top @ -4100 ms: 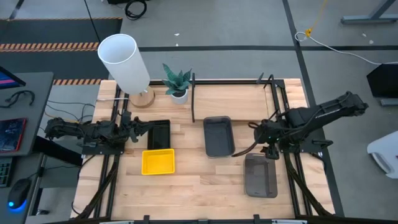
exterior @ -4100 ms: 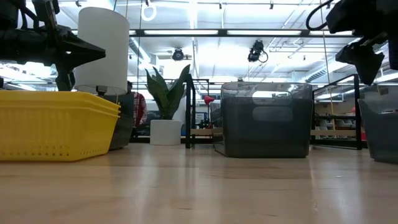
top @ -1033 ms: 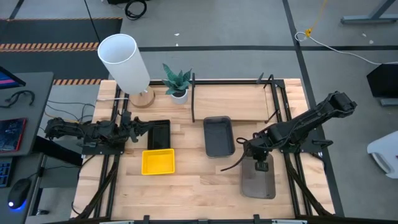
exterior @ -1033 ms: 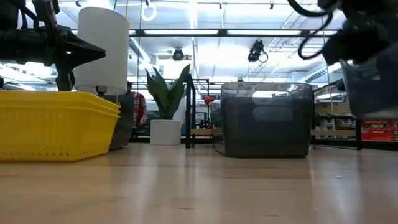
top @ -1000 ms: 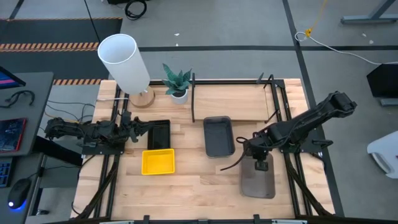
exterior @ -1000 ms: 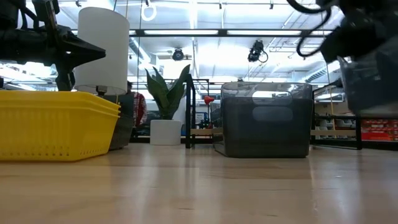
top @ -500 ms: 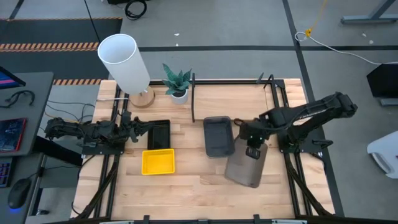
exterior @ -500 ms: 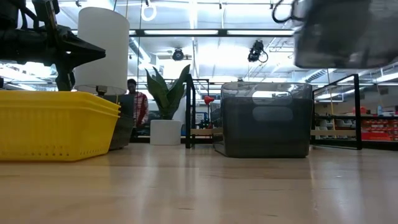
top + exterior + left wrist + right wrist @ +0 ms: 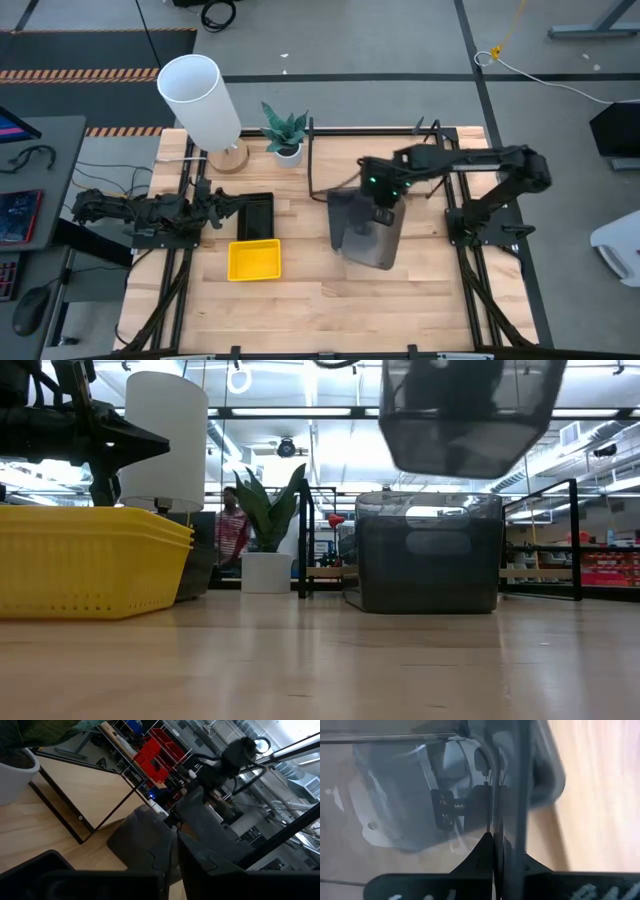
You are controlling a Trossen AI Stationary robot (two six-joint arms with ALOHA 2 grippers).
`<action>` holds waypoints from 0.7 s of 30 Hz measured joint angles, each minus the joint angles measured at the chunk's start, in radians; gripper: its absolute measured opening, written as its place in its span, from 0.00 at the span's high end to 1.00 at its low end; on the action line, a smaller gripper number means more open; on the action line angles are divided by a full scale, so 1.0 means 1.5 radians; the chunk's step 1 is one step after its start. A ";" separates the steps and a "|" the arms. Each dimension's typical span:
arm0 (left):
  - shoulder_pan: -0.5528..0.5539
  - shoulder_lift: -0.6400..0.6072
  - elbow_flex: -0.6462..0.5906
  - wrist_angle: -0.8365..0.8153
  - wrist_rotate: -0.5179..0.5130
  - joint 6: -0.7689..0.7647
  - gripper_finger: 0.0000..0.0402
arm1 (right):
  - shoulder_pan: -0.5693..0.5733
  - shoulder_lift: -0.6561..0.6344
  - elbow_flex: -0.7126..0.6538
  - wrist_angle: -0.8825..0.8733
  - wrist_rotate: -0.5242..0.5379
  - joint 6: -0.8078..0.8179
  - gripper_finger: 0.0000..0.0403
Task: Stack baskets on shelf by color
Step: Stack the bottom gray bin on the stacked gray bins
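Gripping 1 grey basket (image 9: 375, 237) aloft — right claw (image 9: 381, 214) above another (image 9: 343, 208).

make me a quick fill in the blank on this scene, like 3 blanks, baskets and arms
The right end effector holds a dark ____ basket in the air.
That basket hangs over another grey basket standing on the ____.
The yellow basket lies beside the ____ end effector.

Missing words: grey; table; left

Held basket (image 9: 375, 235) above table basket (image 9: 340, 215), before shelf (image 9: 375, 165).
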 joint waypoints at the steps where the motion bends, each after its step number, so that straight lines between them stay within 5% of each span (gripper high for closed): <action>1: 0.000 0.000 0.000 0.001 0.000 0.000 0.91 | -0.011 0.016 0.014 0.001 -0.004 -0.028 0.98; 11: 0.000 0.000 0.000 0.000 0.000 0.000 0.92 | -0.090 0.168 0.145 -0.007 -0.008 -0.223 0.98; 21: 0.000 0.000 0.000 0.000 0.000 0.000 0.91 | -0.113 0.231 0.188 -0.015 -0.008 -0.323 0.98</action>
